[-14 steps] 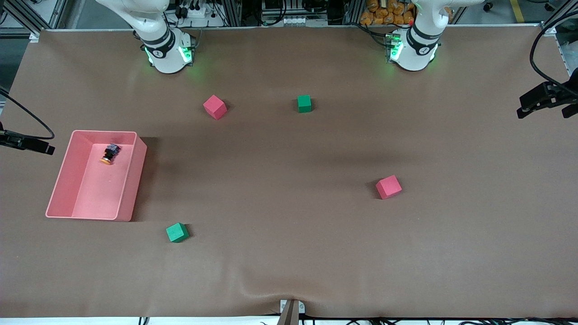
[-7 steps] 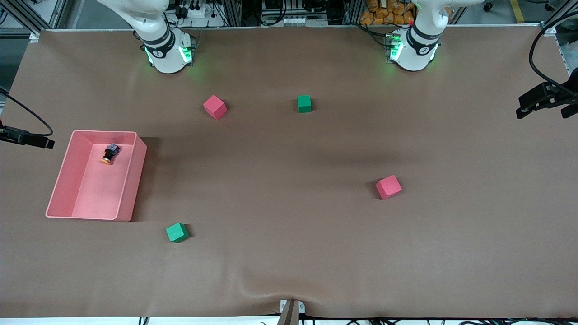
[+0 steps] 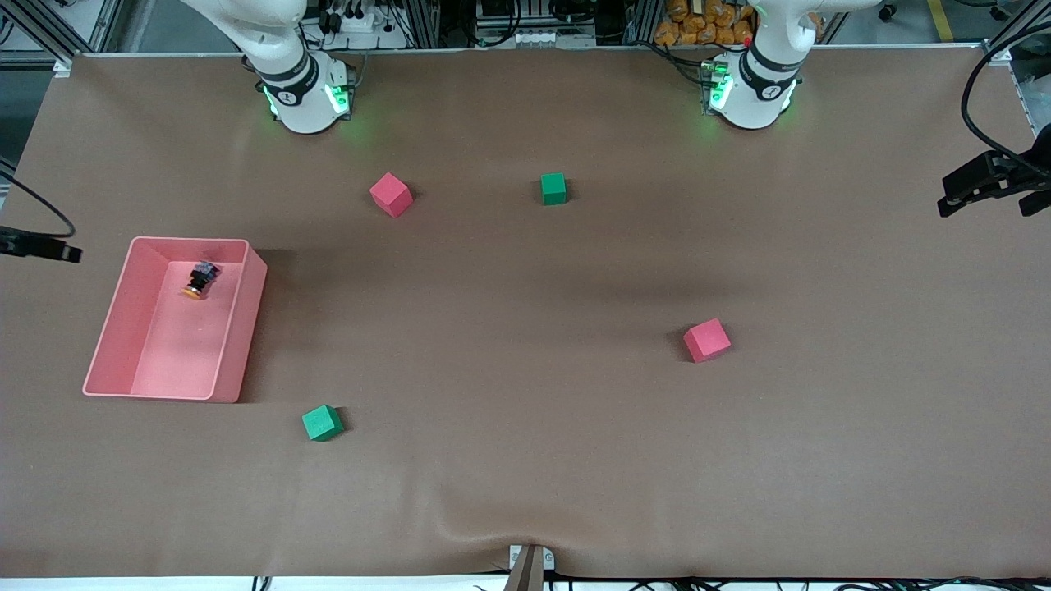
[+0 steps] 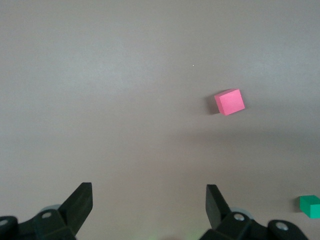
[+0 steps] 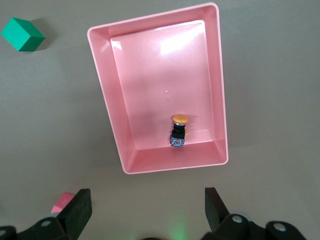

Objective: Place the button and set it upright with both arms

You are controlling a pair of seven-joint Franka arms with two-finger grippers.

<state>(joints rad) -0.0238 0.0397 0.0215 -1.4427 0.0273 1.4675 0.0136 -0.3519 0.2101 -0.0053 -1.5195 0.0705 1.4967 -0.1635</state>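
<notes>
Orange-capped button lies on its side in the pink tray, below the right gripper, fingers apart. Left gripper, likewise spread, hangs over bare table.

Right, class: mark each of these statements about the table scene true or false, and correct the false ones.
1. The button lies on its side inside the pink tray. True.
2. Four cubes sit on the table: two red, two green. True.
3. The right gripper holds the button. False: its fingers are open and empty, above the tray.
4. A green cube rests inside the tray. False: it sits on the table, nearer the front camera than the tray.
5. The left gripper is open. True.
</notes>
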